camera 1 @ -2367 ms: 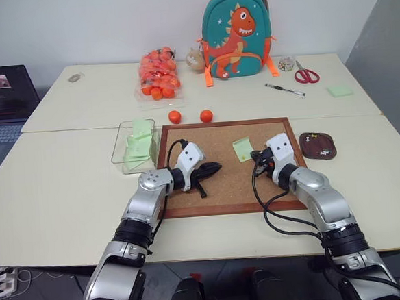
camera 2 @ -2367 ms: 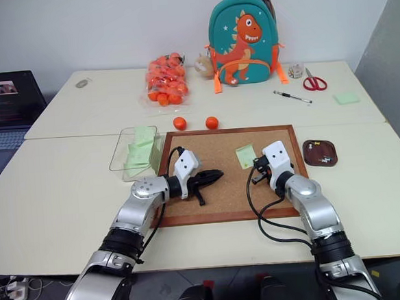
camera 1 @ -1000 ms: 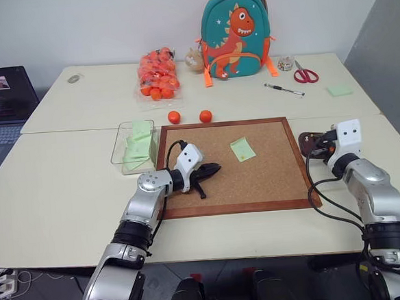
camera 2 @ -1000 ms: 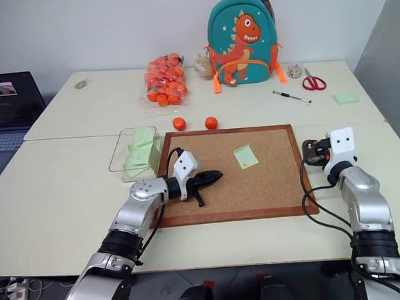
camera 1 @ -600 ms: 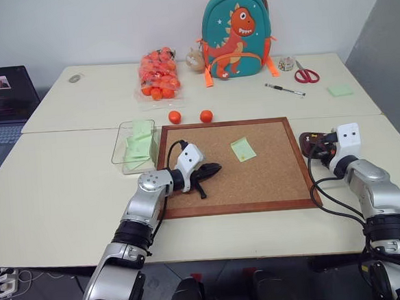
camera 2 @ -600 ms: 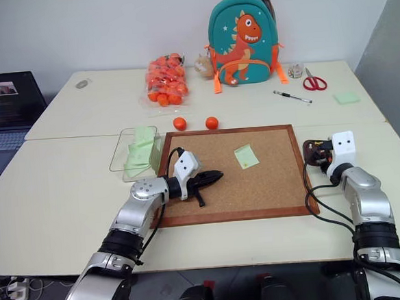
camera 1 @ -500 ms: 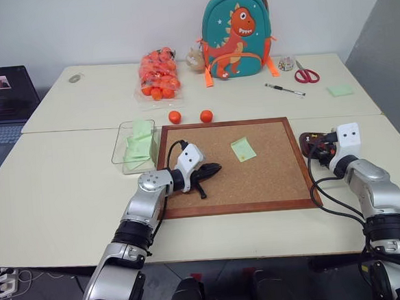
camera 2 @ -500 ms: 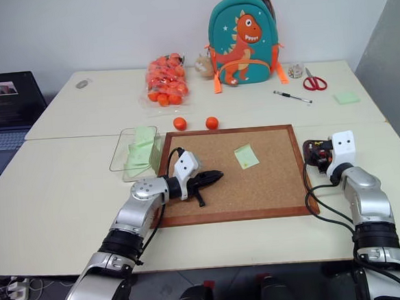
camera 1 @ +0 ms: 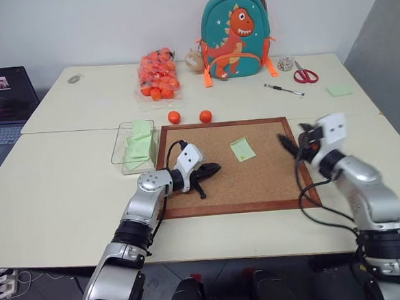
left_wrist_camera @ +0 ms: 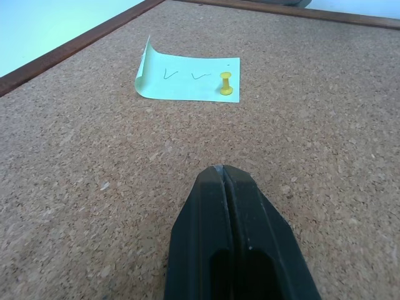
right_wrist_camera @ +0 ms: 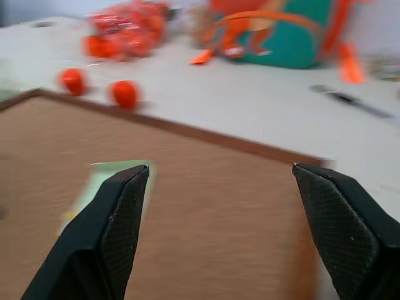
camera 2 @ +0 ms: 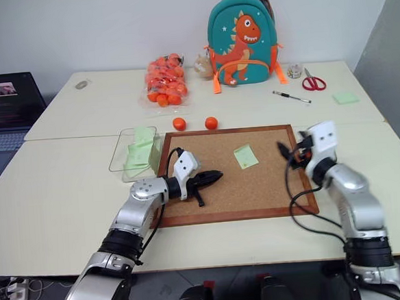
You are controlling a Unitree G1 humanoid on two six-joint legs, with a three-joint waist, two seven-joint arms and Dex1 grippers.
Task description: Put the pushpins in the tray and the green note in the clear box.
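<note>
Here the green note [camera 1: 242, 149] lies just right of centre on the cork board [camera 1: 257, 184], a yellow pin [left_wrist_camera: 225, 84] stuck through one edge, while the clear box [camera 1: 122, 150] sits beside the board's left side on the worktop [camera 1: 52, 194]. The left end effector [camera 1: 215, 167], fingers pressed together and empty, rests low over the board at centre-left; the right end effector [camera 1: 290, 144], fingers spread wide and empty, hovers over the board's right edge, hiding the tray
</note>
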